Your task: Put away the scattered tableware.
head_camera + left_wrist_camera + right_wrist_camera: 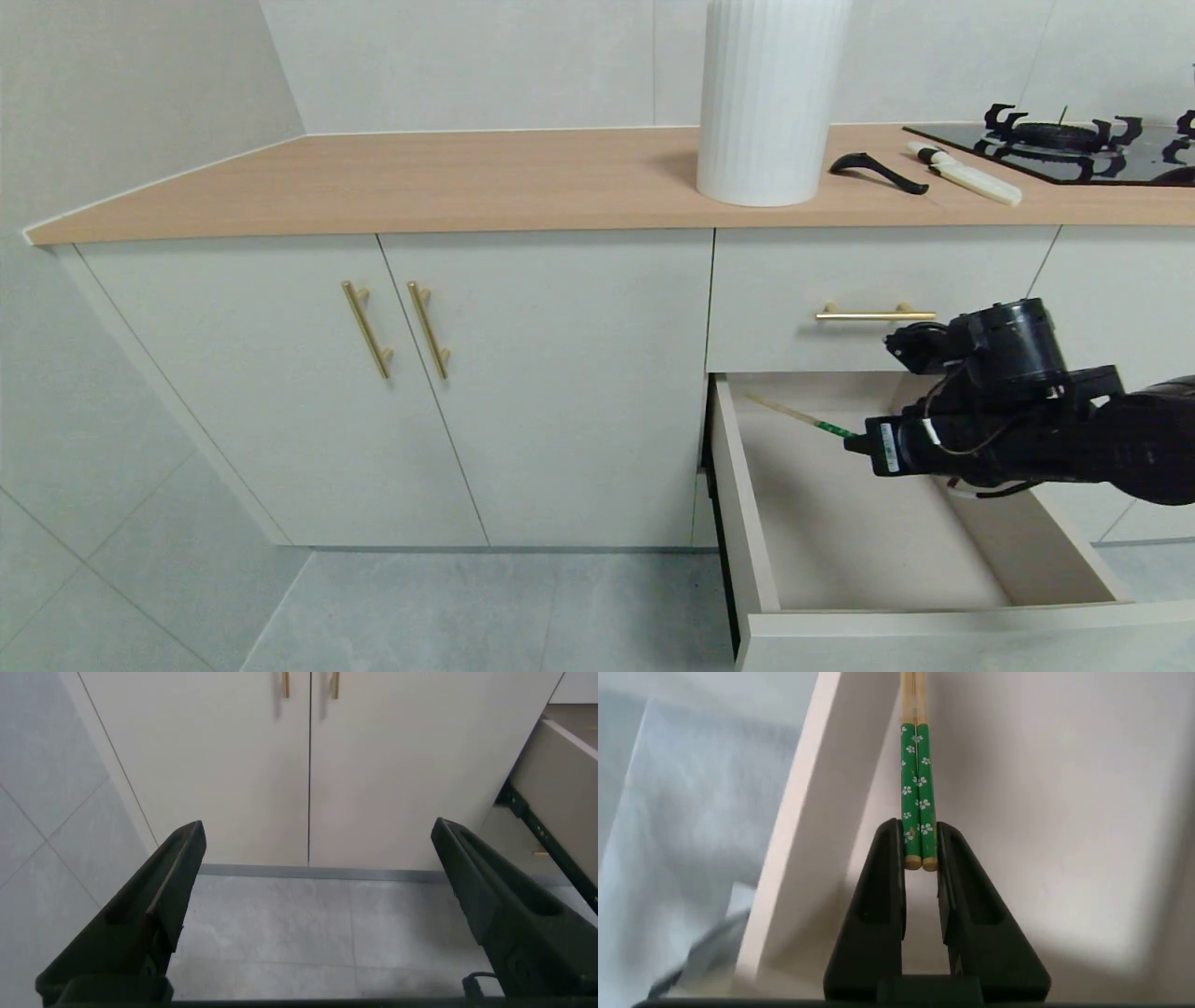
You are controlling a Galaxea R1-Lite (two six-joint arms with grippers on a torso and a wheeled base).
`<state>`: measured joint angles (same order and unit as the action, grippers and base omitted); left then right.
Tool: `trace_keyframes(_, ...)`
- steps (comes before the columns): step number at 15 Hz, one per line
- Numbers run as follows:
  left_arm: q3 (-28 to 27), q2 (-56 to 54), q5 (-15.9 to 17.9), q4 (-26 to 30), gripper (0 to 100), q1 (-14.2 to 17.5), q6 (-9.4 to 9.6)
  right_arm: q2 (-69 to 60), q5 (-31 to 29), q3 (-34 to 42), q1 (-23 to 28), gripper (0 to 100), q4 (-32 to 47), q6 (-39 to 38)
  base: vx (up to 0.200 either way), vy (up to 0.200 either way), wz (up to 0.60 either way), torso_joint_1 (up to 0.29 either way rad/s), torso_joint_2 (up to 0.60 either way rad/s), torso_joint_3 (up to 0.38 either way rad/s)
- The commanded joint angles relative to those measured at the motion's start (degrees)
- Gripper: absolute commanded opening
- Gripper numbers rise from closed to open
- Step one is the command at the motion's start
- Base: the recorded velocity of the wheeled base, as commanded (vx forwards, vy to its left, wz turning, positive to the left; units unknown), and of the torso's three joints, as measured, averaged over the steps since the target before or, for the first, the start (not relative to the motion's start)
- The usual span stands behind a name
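Green-ended chopsticks [917, 775] above open drawer [744, 504]

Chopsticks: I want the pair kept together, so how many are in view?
2. Both chopsticks sit side by side, clamped in the right end effector over the open drawer. More could be hidden behind the white container.

Right arm [1120, 453] matte black; cylindrical wrist housing [1018, 341], thin cables [945, 431], white label [889, 449] behind right end effector [851, 441].
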<state>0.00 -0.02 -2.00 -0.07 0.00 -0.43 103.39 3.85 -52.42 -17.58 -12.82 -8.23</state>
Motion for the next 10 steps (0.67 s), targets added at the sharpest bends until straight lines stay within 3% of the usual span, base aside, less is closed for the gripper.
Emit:
trace_keyframes(1, 0.0, 0.0, 0.0, 0.0, 100, 0.0, -0.01, 10.3, -3.1, -2.9, -1.6, 0, -4.7, -1.9, 0.000, 0.000, 0.00, 0.000, 0.00, 0.000)
trace_keyframes(4, 0.0, 0.0, 0.0, 0.0, 100, 0.0, -0.01, 15.4, -6.5, -7.1, -1.7, 0, -4.9, -7.5, 0.000, 0.000, 0.00, 0.000, 0.00, 0.000)
trace_keyframes(10, 0.0, 0.0, 0.0, 0.0, 100, 0.0, -0.01, 21.5, -8.6, -8.7, -1.9, 0, -9.7, -9.8, 0.000, 0.000, 0.00, 0.000, 0.00, 0.000)
